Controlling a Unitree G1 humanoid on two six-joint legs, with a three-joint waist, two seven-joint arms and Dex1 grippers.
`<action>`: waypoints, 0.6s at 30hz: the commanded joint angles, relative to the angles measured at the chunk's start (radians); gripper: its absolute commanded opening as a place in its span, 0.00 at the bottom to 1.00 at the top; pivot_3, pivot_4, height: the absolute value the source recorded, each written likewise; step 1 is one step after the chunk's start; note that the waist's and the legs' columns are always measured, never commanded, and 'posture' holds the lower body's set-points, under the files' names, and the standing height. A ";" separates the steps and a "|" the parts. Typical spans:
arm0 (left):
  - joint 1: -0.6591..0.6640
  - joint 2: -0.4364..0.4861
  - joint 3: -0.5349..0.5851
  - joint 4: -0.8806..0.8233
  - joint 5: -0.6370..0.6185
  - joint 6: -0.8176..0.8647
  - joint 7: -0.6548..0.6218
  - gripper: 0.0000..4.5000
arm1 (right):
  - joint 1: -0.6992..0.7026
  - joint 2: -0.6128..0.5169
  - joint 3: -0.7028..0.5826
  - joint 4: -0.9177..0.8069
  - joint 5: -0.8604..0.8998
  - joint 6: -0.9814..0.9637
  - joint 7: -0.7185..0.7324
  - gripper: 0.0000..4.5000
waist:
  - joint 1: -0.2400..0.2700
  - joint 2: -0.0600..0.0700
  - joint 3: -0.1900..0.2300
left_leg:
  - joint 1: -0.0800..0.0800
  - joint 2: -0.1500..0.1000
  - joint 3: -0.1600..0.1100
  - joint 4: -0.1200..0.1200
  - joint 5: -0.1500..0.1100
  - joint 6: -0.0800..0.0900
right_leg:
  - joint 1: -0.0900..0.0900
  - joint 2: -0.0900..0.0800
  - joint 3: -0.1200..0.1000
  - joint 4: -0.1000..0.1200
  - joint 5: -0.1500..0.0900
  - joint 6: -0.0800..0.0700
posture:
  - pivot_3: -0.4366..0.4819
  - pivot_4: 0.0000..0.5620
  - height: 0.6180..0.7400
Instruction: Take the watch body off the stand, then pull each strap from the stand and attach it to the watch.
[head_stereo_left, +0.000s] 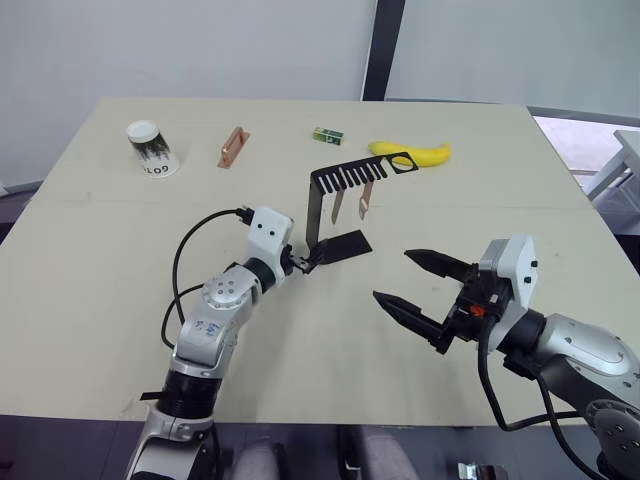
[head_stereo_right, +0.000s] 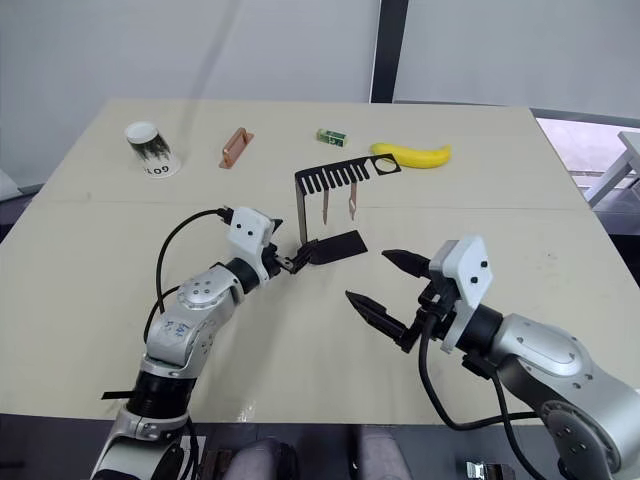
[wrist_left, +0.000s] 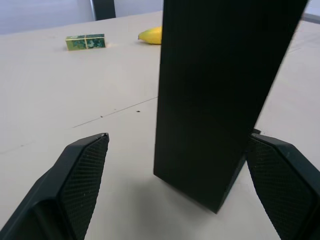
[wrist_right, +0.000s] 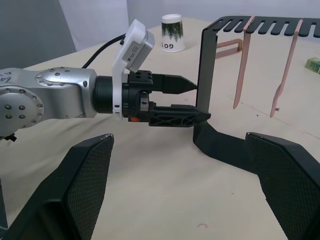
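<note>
The stand (head_stereo_left: 331, 205) is sitting just above the middle of the left eye frame, its flat base lying on the table (head_stereo_left: 90, 270) and its slotted top arm reaching toward the upper right. 2 straps (head_stereo_left: 352, 203) are hanging from the slots side by side, their lower ends clear of the base. I cannot make out the watch body anywhere on the stand.

The left gripper (head_stereo_left: 304, 261) is sitting at the foot of the stand's upright, left of centre – its fingers are spread wide, 1 on each side of the upright, but whether they are touching it I cannot tell. In the left wrist view the upright is rising between the 2 finger pads.

The right gripper (head_stereo_left: 414, 285) is hovering in the lower right of the frame, well apart from the stand, its fingers spread wide and gripping nothing.

Along the top of the frame – from left to right – a cup (head_stereo_left: 152, 148) is standing on the table, a copper bar (head_stereo_left: 232, 147) is resting flat, a green box (head_stereo_left: 328, 135) is sitting behind the stand, and a banana (head_stereo_left: 412, 153) is lying just beyond the tip of the top arm.
</note>
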 joint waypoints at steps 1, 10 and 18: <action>-0.026 -0.008 0.012 0.001 0.028 -0.053 0.014 1.00 | -0.003 0.000 -0.010 -0.010 -0.011 -0.026 -0.002 1.00 | 0.001 0.000 0.000 | 0.000 0.000 0.000 0.000 0.000 0.000 | 0.000 0.000 0.000 0.000 0.000 0.000 | 0.48 0.27 1.00; -0.073 -0.030 0.012 0.073 0.062 -0.116 0.017 0.83 | 0.002 0.008 0.014 -0.003 -0.034 -0.030 0.002 1.00 | 0.000 0.000 0.000 | 0.000 0.000 0.000 0.000 0.000 0.000 | 0.000 0.000 0.000 0.000 0.000 0.000 | 0.48 0.27 1.00; -0.083 -0.049 0.018 0.091 0.066 -0.128 0.022 0.77 | 0.001 0.010 0.021 0.000 -0.041 -0.033 0.002 1.00 | 0.000 0.000 0.000 | 0.000 0.000 0.000 0.000 0.000 0.000 | 0.000 0.000 0.000 0.000 0.000 0.000 | 0.48 0.27 1.00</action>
